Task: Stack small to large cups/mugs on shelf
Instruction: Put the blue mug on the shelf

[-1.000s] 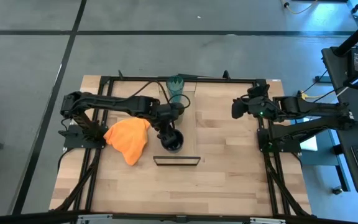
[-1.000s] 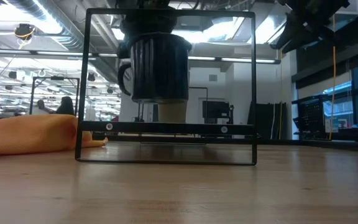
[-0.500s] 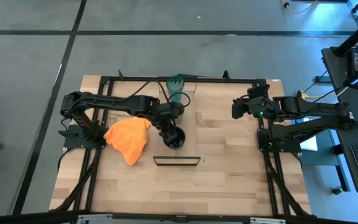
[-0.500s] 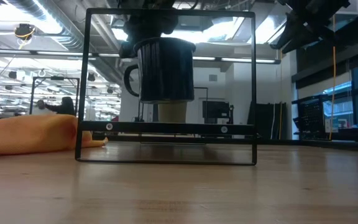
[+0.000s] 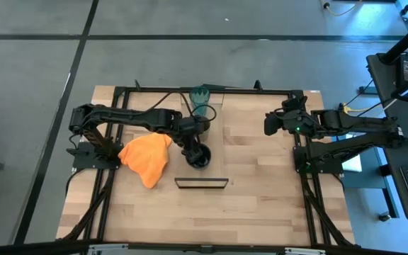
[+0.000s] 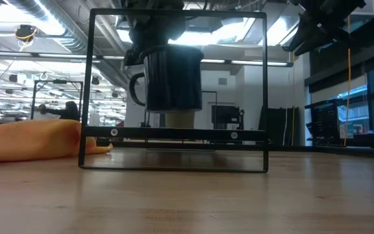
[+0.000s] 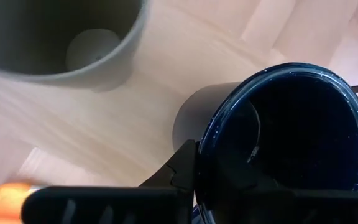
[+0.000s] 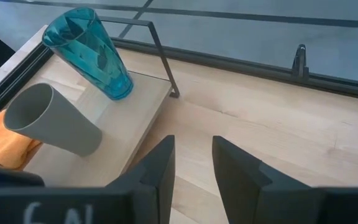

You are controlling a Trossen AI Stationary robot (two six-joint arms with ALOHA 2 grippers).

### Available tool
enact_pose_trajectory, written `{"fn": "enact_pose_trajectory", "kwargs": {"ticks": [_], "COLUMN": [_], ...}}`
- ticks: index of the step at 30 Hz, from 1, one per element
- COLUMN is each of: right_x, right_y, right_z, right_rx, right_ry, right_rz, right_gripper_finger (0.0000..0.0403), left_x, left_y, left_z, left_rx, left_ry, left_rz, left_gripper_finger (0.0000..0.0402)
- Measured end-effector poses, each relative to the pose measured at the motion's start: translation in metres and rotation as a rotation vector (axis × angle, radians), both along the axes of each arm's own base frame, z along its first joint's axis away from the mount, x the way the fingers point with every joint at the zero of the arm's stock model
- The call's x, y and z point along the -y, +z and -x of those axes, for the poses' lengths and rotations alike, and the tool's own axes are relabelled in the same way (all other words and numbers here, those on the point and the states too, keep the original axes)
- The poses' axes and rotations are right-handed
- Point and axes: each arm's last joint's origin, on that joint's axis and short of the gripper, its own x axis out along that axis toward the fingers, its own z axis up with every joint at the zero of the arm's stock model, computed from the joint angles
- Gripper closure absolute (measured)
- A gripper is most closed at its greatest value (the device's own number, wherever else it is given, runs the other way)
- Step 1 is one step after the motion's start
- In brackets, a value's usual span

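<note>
My left gripper (image 5: pixel 191 146) is shut on the wide dark navy mug (image 5: pixel 200 157), which hangs above the light-wood shelf (image 5: pixel 217 145) in the low view (image 6: pixel 171 77). The small olive cup (image 8: pixel 51 122) stands on the shelf behind the mug and also shows in the left wrist view (image 7: pixel 55 37). The teal tumbler (image 8: pixel 96 52) stands on its narrow base at the shelf's far end (image 5: pixel 201 99). My right gripper (image 8: pixel 191 167) is open and empty, held above the table's right side (image 5: pixel 270 125). My left gripper holds the navy mug by its rim (image 7: pixel 207 155), on the side toward the table's left. One finger (image 7: pixel 185 168) is outside the wall and the other reaches inside. The fingers come from above. The mug hangs upright, clear of the shelf, its handle (image 6: pixel 135 88) free.
An orange cloth (image 5: pixel 146 159) lies on the table left of the shelf. The shelf's thin dark frame (image 5: pixel 201 183) stands at its near end and fills the low view (image 6: pixel 265 91). Bare tabletop lies between the shelf and my right arm.
My left gripper has carried the navy mug a little toward the table's far edge, toward the olive cup, and lowered it slightly. The mug stays upright and clear of the shelf.
</note>
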Motion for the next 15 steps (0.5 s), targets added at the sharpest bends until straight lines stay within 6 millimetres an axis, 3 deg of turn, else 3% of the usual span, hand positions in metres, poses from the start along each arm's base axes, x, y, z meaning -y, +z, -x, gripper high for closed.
{"fn": "enact_pose_trajectory", "kwargs": {"ticks": [15], "right_x": [0.0], "right_y": [-0.0001], "right_z": [0.0001], "right_rx": [-0.002], "right_ry": [0.0], "right_rz": [0.001], "right_gripper_finger": [0.0294], "left_x": [-0.0045], "left_y": [-0.0001], "left_z": [-0.0012], "left_rx": [0.017], "left_ry": [0.015], "left_rz": [-0.012], "left_gripper_finger": [0.0369]}}
